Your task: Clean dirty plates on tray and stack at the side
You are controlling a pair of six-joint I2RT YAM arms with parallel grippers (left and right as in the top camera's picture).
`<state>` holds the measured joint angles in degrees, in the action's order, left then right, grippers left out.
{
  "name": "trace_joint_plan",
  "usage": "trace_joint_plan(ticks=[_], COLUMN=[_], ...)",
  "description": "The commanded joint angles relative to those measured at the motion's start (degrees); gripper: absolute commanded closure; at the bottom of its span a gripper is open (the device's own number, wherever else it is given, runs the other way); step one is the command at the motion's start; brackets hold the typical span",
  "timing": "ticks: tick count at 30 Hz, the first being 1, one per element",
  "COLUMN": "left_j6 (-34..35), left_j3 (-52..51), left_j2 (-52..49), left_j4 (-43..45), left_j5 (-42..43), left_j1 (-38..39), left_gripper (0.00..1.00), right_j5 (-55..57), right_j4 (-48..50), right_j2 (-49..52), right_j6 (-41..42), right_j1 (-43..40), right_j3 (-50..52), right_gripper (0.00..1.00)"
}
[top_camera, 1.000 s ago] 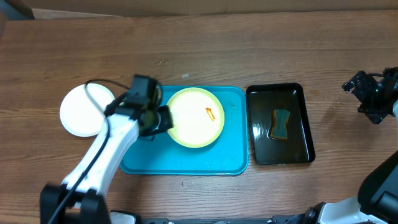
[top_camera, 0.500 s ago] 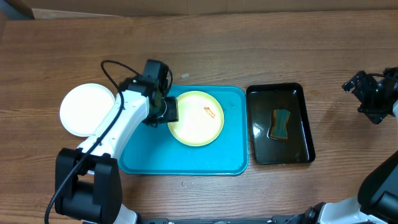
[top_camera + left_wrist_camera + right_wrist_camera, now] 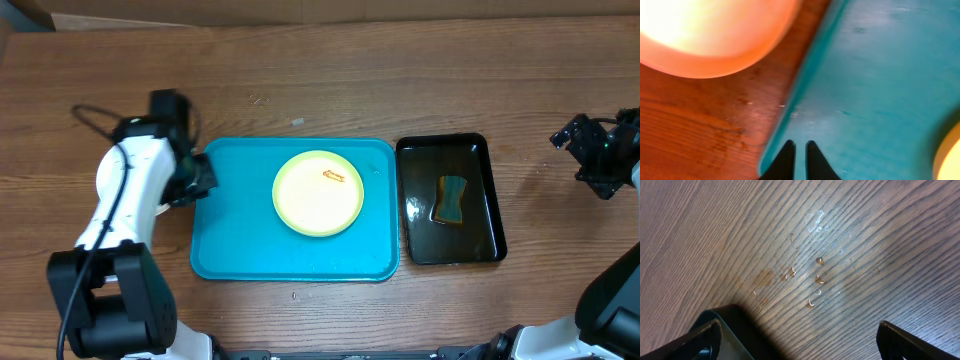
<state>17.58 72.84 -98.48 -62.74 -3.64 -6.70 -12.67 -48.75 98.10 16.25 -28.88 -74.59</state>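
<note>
A pale yellow plate (image 3: 318, 193) with a red-orange smear (image 3: 334, 177) lies on the turquoise tray (image 3: 240, 240). Its rim shows at the right edge of the left wrist view (image 3: 951, 155). My left gripper (image 3: 200, 176) is shut and empty over the tray's left rim (image 3: 790, 105), fingertips (image 3: 800, 146) just above it. A white plate (image 3: 705, 30) lies on the table left of the tray; in the overhead view my left arm covers it. My right gripper (image 3: 598, 155) is open and empty (image 3: 800, 340) over bare table at the far right.
A black glossy tray (image 3: 480, 150) stands right of the turquoise tray and holds a sponge (image 3: 452, 198). Its dark corner shows in the right wrist view (image 3: 740, 330). Water drops (image 3: 815, 275) lie on the wood there.
My left gripper has drawn back leftward from the yellow plate's left rim to the tray's left edge. The plate stays on the tray, shifted slightly right. The right arm has not moved.
</note>
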Motion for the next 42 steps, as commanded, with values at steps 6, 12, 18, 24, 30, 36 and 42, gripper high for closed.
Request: trace_joint_plan(ticks=[6,12,18,24,30,36,42], left_j6=[-0.5,0.9,2.1,2.2,2.2,2.2,2.1], left_j3=[-8.1,-11.5,-11.9,-12.6,-14.2,-17.7,-17.8], left_j2=[-0.3,-0.3,-0.3,-0.5,-0.5,-0.5,-0.5], left_j4=[5.2,8.7,9.2,9.6,9.8,13.5,13.5], left_j5=[-2.0,-6.0,-8.6,-8.6,-8.5,-8.5,-5.7], left_j1=[-2.4,-2.4,-2.4,-2.4,-2.4,-2.3,-2.3], left_gripper=[0.96,0.96,0.96,0.96,0.95,0.92,0.94], right_j5=[0.2,0.2,0.2,0.2,0.2,0.2,0.2], right_j4=[0.2,0.2,0.2,0.2,0.2,0.2,0.2], right_j2=[-0.8,-0.8,-0.8,-0.8,-0.8,-0.8,-0.8], right_j6=[-0.2,-0.2,-0.2,-0.2,-0.2,-0.2,-0.2], right_j1=[-0.1,-0.1,-0.1,-0.1,-0.1,-0.1,-0.1], right_j3=[-0.8,-0.8,-0.8,-0.8,-0.8,-0.8,-0.8], right_gripper=[0.0,0.0,0.0,0.0,0.0,0.0,0.0])
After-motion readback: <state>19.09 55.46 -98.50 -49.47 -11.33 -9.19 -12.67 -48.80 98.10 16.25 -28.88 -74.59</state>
